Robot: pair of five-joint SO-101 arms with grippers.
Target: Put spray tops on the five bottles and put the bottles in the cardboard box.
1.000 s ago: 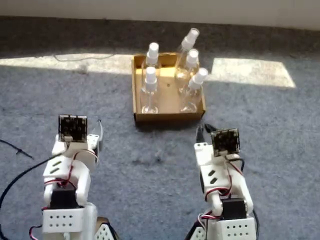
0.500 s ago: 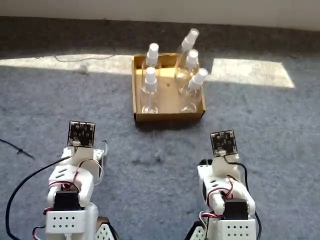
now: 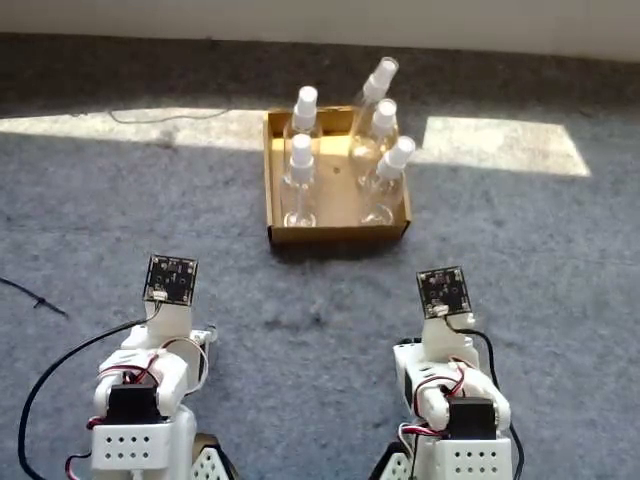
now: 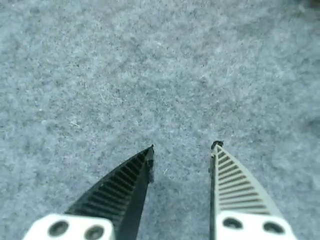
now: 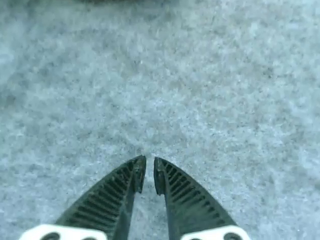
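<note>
The cardboard box (image 3: 336,234) lies on the grey carpet at the middle back. Several clear bottles stand inside it, each with a white spray top, such as one (image 3: 300,180) at the front left and one (image 3: 385,180) at the front right. A bottle (image 3: 372,88) at the back right leans outward. The left arm (image 3: 160,350) and right arm (image 3: 445,350) are folded back near their bases, well short of the box. My left gripper (image 4: 182,148) is open over bare carpet, holding nothing. My right gripper (image 5: 148,162) is shut, tips almost touching, empty.
A sunlit band of carpet (image 3: 500,145) runs behind the box. A thin black cable (image 3: 30,298) lies at the far left. Grey carpet (image 3: 320,310) stretches between the box and the two arms.
Both arms have pulled back from the box toward their bases and folded down over the carpet. The bottles and box have not moved.
</note>
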